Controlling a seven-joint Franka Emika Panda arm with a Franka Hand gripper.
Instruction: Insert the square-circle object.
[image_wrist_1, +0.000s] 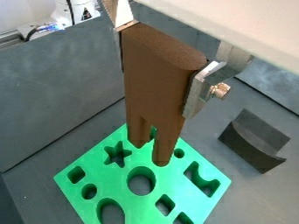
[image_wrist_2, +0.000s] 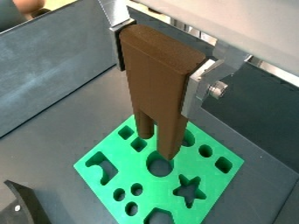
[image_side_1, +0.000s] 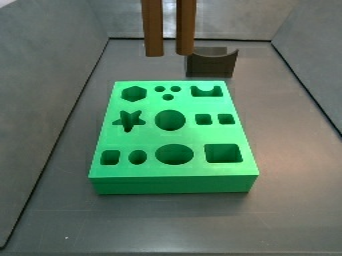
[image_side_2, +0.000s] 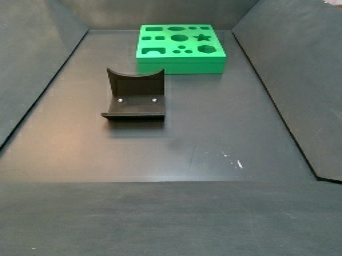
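The square-circle object is a tall brown block with two long legs. It hangs upright, legs down, above the green board with its shaped holes. My gripper is shut on the block's upper body, with a silver finger on each narrow side. Both wrist views show this grip. In a side view only the two legs show, well above the board's far edge; the gripper itself is out of frame there. The leg tips are clear of the board.
A dark grey block with a curved notch stands on the floor beyond the board, also in a wrist view. In a side view it lies in front of the board. Dark walls bound the floor.
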